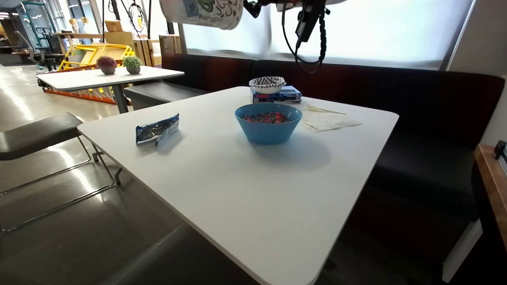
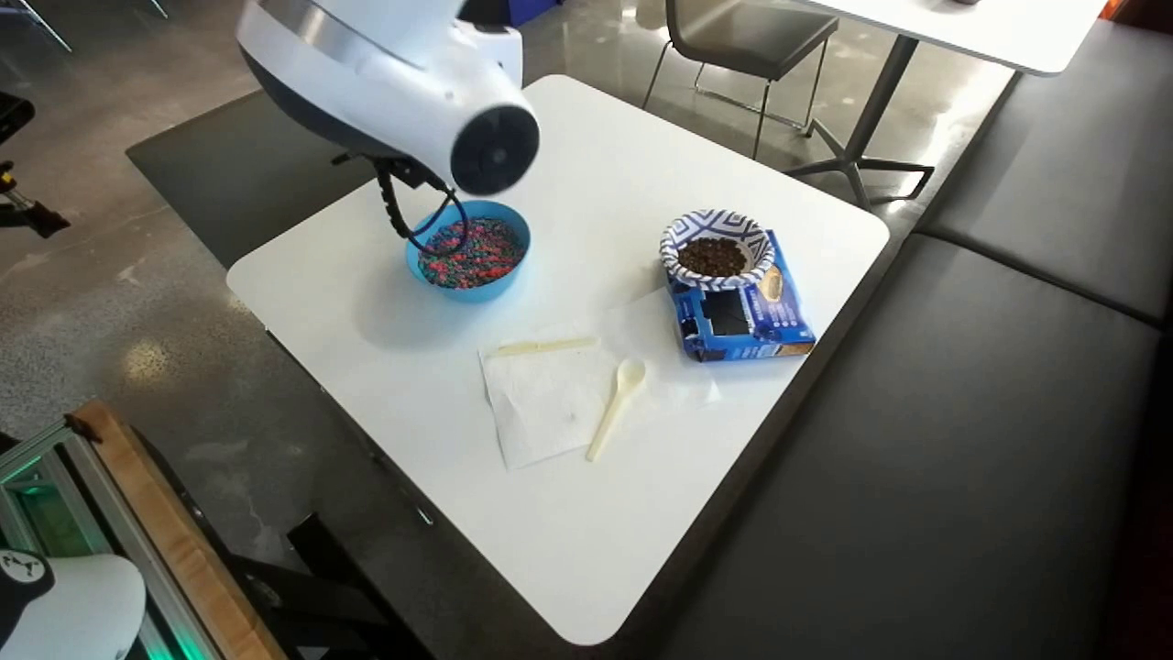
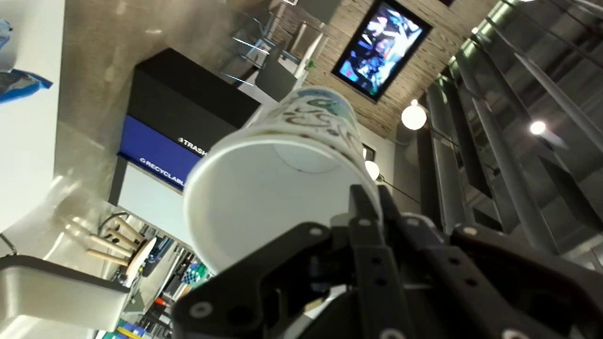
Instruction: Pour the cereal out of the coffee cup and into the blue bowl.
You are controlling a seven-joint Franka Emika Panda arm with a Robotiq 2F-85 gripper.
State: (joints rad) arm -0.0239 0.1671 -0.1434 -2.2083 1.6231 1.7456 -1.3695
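The coffee cup [image 1: 202, 14] is white paper with a printed pattern. It is tilted onto its side high above the table at the top edge of an exterior view, partly cut off. In the wrist view the cup [image 3: 268, 193] faces the camera with its open mouth, and its visible inside is bare. My gripper [image 3: 371, 200] is shut on its rim, one finger inside and one outside. The blue bowl [image 1: 269, 132] stands upright on the table, also in an exterior view [image 2: 476, 294]. The cereal [image 2: 481, 257] lies in the bowl as a reddish and bluish heap [image 1: 269, 118].
A patterned bowl [image 2: 762, 240] with brown pieces sits on a blue box [image 2: 747, 316]. A spoon [image 2: 616, 408] and another pale utensil [image 2: 545, 346] lie on napkins [image 2: 545, 412]. A crumpled blue wrapper [image 1: 158, 128] lies on the white table [image 1: 237, 190]. The arm [image 2: 394, 82] hangs over the blue bowl's side.
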